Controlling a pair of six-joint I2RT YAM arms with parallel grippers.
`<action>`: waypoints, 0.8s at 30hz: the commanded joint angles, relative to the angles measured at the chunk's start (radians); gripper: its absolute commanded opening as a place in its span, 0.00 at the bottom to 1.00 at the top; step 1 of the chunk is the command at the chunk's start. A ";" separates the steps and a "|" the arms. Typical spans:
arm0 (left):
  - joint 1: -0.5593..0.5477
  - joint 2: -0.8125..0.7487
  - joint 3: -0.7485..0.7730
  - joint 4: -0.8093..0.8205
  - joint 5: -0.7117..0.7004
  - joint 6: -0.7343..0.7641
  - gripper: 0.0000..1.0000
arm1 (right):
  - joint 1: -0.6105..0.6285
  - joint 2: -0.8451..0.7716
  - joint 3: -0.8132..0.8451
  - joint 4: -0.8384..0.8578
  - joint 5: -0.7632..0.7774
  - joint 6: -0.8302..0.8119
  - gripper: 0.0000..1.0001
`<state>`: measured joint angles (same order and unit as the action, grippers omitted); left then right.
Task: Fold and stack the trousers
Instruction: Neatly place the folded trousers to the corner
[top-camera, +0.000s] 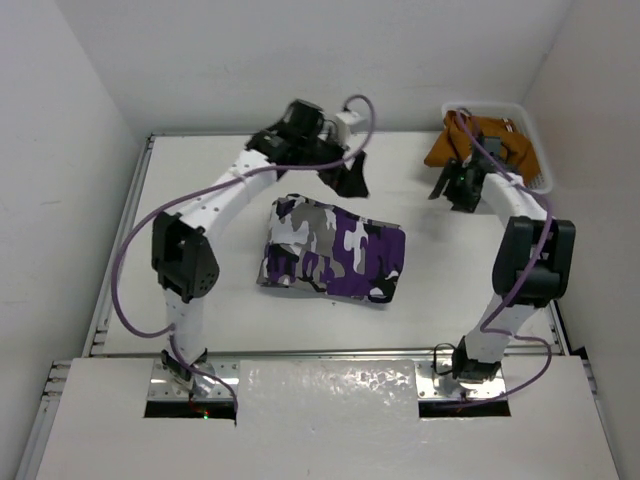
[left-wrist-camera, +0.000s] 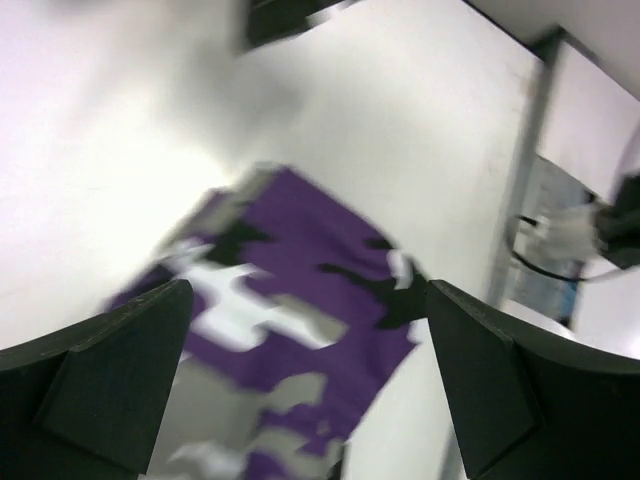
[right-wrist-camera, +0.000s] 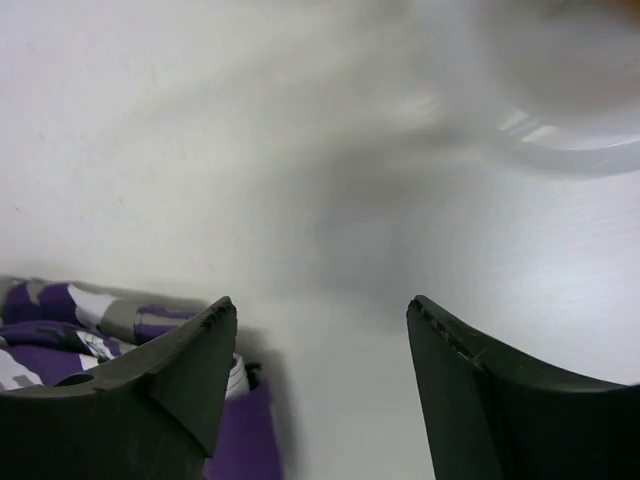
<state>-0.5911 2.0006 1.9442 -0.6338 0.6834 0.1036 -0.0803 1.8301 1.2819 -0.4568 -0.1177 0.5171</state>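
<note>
Nearest my bases, in the middle of the white table (top-camera: 330, 325), the camouflage trousers (top-camera: 333, 250) lie flat, folded into a compact packet with the purple patches uppermost. My left claw (left-wrist-camera: 308, 300) hangs above the packet's far edge, its fingers spread wide with nothing between them. My right claw (right-wrist-camera: 320, 305) hovers off to the right over bare table, also parted and empty, with only a corner of the cloth showing at the side of its view. Beyond it, in the far right corner, a white basket (top-camera: 530, 130) holds an orange-brown garment (top-camera: 480, 140). I judge the folding to be about done, so what is left is to carry the packet to its stack; where that stack belongs I cannot tell from here. To do it well I should come down at opposite short sides, slip a finger under every layer, pinch both ends together and lift level, so that the folds do not slide open.
</note>
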 joint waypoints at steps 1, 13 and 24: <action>0.167 -0.088 0.035 -0.139 -0.129 0.080 1.00 | -0.062 -0.074 0.070 -0.144 -0.002 -0.132 0.66; 0.332 -0.171 -0.505 -0.073 -0.361 0.080 1.00 | 0.128 -0.265 -0.386 0.113 -0.289 -0.071 0.73; 0.384 -0.103 -0.709 0.069 -0.386 0.070 0.86 | 0.139 -0.060 -0.406 0.334 -0.290 -0.080 0.25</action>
<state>-0.2466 1.8805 1.2629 -0.6094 0.3809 0.1585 0.0563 1.7103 0.8085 -0.2329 -0.4225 0.4808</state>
